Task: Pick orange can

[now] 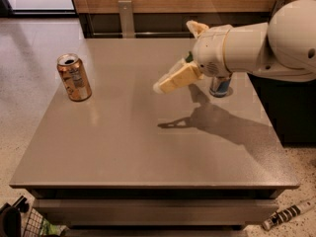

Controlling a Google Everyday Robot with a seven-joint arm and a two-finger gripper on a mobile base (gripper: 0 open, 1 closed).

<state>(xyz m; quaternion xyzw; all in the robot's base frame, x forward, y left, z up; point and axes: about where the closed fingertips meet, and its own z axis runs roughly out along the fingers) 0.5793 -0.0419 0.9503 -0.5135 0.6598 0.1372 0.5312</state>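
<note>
I see the orange can (74, 77) standing up on the left side of the smooth grey surface (123, 152). It is round, shiny metal with a silver top. My tan, wedge-shaped tool (161, 86) hangs over the middle, well apart from the can. It is released, not clenched. My round white arm (256, 43) hides most of a blue can (220, 86).
</note>
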